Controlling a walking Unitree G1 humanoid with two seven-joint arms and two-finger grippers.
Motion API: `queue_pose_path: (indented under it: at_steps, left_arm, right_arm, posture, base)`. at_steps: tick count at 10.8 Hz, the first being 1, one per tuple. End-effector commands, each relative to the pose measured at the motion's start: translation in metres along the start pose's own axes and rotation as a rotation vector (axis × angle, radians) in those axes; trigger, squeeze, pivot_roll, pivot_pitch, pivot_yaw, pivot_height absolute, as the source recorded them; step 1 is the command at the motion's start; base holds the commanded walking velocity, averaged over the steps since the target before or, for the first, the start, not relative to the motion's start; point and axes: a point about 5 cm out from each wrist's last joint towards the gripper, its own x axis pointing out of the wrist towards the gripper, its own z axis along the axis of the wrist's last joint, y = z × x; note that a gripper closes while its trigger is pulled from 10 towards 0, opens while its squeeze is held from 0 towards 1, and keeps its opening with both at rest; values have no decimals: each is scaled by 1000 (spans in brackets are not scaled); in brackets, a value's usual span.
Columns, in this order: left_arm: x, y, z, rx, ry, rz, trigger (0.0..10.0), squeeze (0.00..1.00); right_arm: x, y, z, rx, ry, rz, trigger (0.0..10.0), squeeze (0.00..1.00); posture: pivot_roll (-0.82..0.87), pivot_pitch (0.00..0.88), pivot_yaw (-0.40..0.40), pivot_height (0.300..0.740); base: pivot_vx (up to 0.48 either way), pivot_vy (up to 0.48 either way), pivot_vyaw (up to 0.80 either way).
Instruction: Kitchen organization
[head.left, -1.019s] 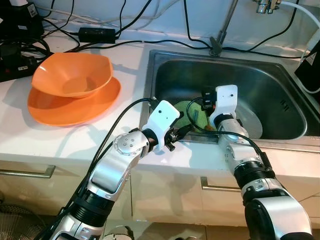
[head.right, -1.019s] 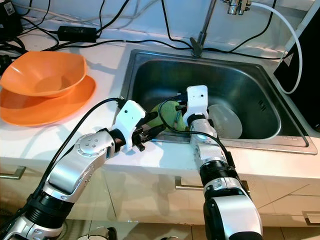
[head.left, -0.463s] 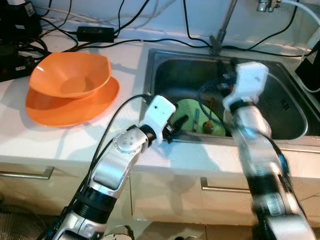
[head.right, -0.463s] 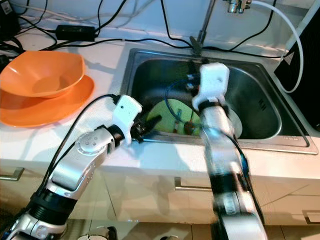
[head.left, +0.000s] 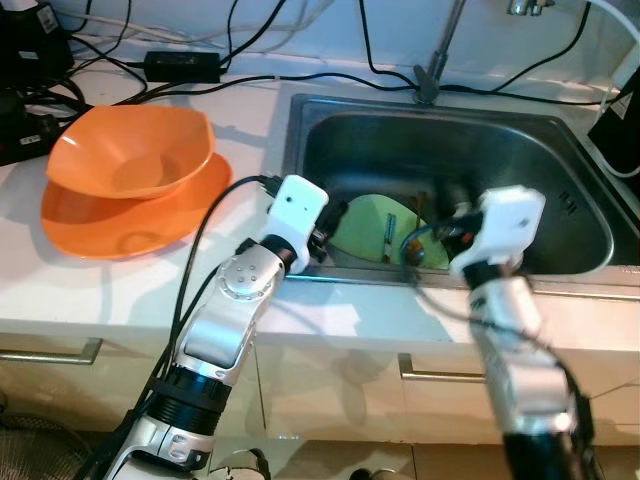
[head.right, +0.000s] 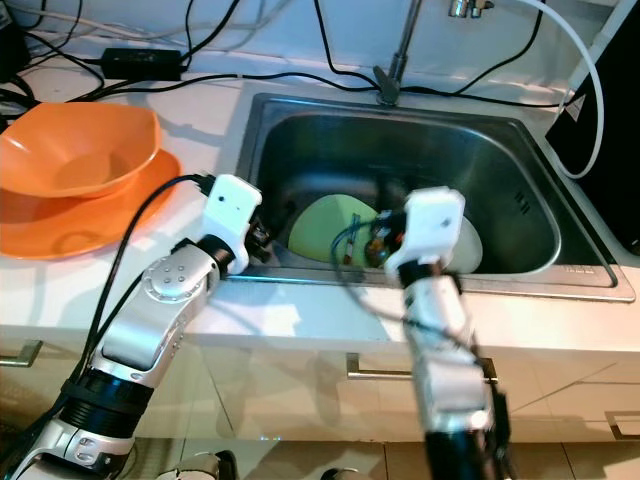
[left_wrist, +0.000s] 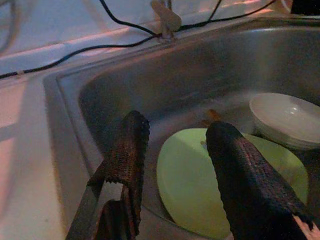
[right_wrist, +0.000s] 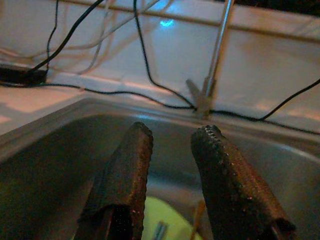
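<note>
right gripper (right_wrist: 170, 175) had pulled back out of the sink (head.left: 560, 140) to the near rim, fingers apart, empty. left gripper (left_wrist: 175, 170) had edged in over the near-left rim, fingers apart, aimed at the green plate (head.left: 370, 225). plate still lay in the sink beside the white bowl (left_wrist: 287, 117). orange bowl (head.left: 130, 150) sat on the counter (head.left: 250, 110), far left.

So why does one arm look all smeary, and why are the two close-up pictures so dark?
Eye views: bright and mostly sharp, but the right arm is smeared by motion blur; the left arm stays crisp. Left wrist view: dim, reddish, grainy, yet the green plate in the sink reads fine. Right wrist view: darker, soft focus, with a blue glare spot on the wall.
</note>
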Motion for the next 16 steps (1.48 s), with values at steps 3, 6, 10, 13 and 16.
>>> queue_pose_path:
  at_steps: [3,6,10,13,16]
  left_arm:
    - [1,5,15,25,-66,52,10000,0]
    - [3,25,46,226,-167,185,10000,0]
    - [-8,73,73,564,-56,379,10000,0]
    - [-28,94,67,746,171,378,10000,0]
    - [-43,88,61,731,295,347,10000,0]
  right_arm:
    - [-1,8,-7,22,42,-2,10000,0]
    - [0,14,-14,43,70,-9,10000,0]
    - [2,19,-18,57,73,-6,10000,0]
    - [2,20,-21,63,81,-8,10000,0]
    - [1,22,-22,66,87,-2,10000,0]
  posture:
    - [58,88,-63,740]
    - [68,86,-67,740]
    - [82,69,-62,740]
    - [90,66,-61,740]
    - [100,66,-65,740]
  base:
    - [0,0,0]
    - [0,0,0]
    - [0,0,0]
    - [0,0,0]
    - [0,0,0]
